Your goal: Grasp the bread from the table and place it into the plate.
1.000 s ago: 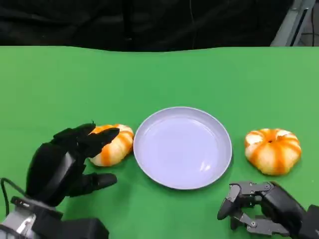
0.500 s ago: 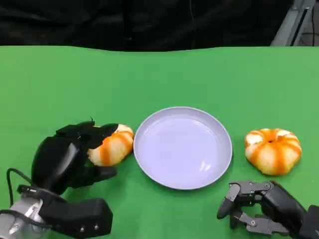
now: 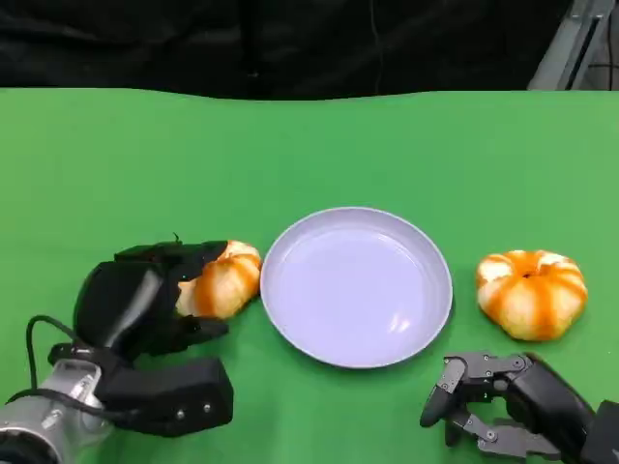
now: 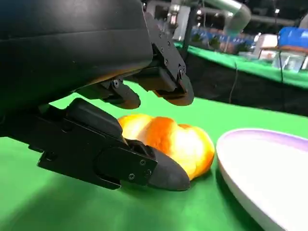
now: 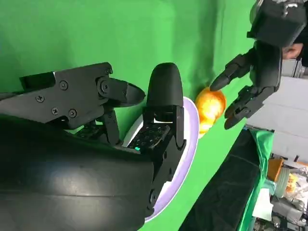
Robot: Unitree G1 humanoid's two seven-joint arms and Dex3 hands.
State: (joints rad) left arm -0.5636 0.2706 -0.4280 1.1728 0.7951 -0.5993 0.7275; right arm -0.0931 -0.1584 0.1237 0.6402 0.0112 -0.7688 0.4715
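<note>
Two orange-and-white striped breads lie on the green table, one on each side of a pale lilac plate (image 3: 290, 242). My left hand (image 3: 145, 300) cups the left bread (image 3: 230, 280), with fingers arched over its top and the thumb low along its near side. In the left wrist view a gap shows between the upper fingers (image 4: 166, 84) and that bread (image 4: 175, 144), next to the plate (image 4: 269, 168). The other bread (image 3: 531, 293) sits right of the plate. My right hand (image 3: 498, 406) rests near the table's front edge and holds nothing.
The right wrist view looks past my right hand (image 5: 96, 144) over the plate (image 5: 191, 139) to the left bread (image 5: 210, 108) under my left hand (image 5: 260, 62). Dark background lies beyond the table's far edge (image 3: 309, 94).
My left hand has slid toward the left bread and turned, so its fingers now arch over it and the thumb tucks in closer. The right hand has stayed put.
</note>
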